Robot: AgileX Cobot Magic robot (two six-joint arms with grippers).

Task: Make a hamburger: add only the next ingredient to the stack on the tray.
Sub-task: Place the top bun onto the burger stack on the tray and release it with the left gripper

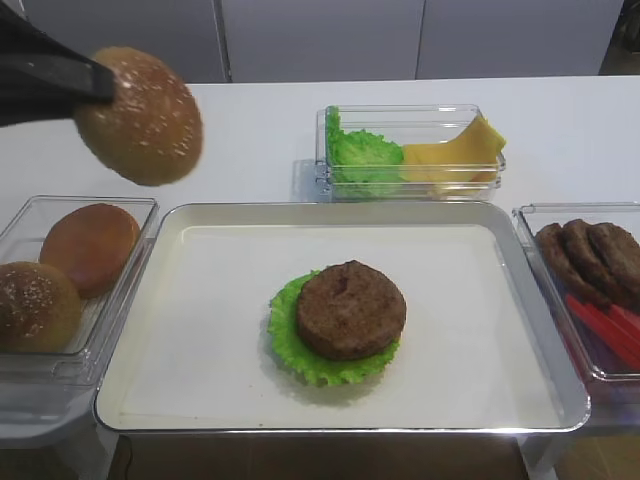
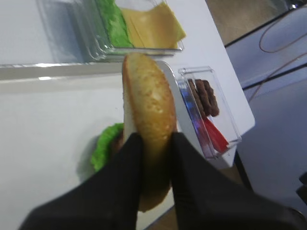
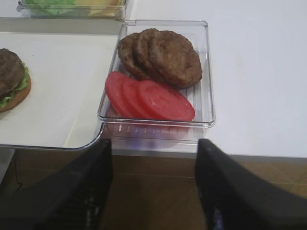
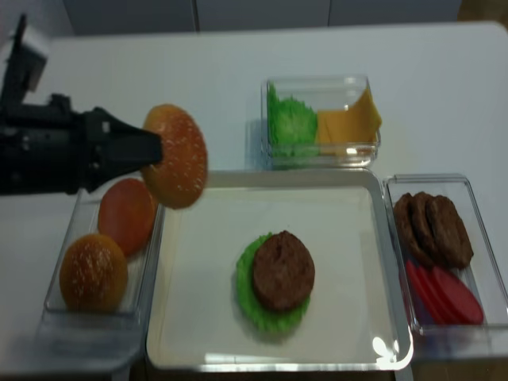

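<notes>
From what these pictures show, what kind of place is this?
Probably a food-assembly test bench, not a real kitchen: a white table, clear boxes of sorted ingredients around a silver-rimmed tray, and robot fingers holding a sesame bun top.

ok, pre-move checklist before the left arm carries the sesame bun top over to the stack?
1. Grip: left claw shut on the sesame bun top, bun pinched on edge between the fingers. ok.
2. Bun clear of the bun box: lifted, above the box's far corner. ok.
3. Target: patty lies uncovered on the lettuce in the tray. ok.
4. Bun attitude: tilted on edge, not dome-up. not ok, level it before release.
5. Right claw: open, holding nothing, off the tray by the patty and tomato box. ok.
6. Path height over the tray rim: bun held well above it. ok.
</notes>
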